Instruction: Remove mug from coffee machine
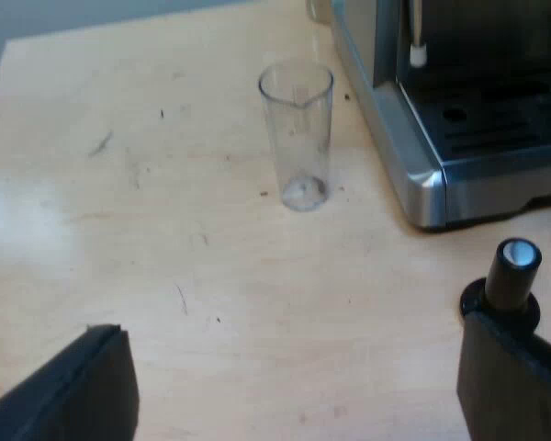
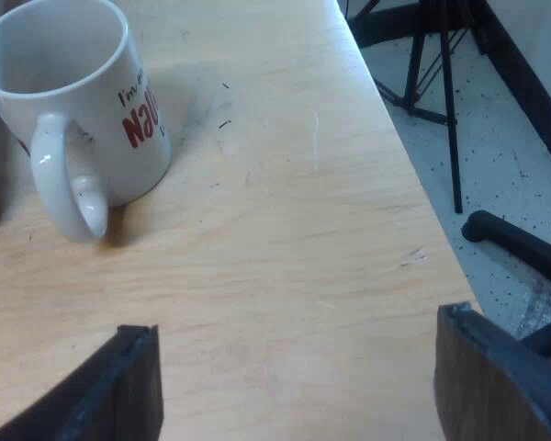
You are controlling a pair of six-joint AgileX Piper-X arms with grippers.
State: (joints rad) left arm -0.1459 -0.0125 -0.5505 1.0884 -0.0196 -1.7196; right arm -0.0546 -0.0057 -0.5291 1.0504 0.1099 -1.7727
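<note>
White ceramic mug [image 2: 83, 101] with red lettering was noted upright on the pale wooden tabletop [image 2: 275, 239], its handle facing the right gripper [image 2: 296, 335]. That gripper was held short of the mug, fingers apart and empty. The left gripper [image 1: 292, 331], also apart, faced a clear measuring glass [image 1: 298, 133]. The right arm was judged nearer.

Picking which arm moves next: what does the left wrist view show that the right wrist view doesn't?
The left wrist view adds an empty glass standing upright near the machine, and a tamper standing close by one finger of the left gripper. The right wrist view adds the mug, upright on the table, plus the floor and a stand beyond the table's edge. Both share the wooden table, and in each the arm's own gripper is open, the right gripper included.
</note>
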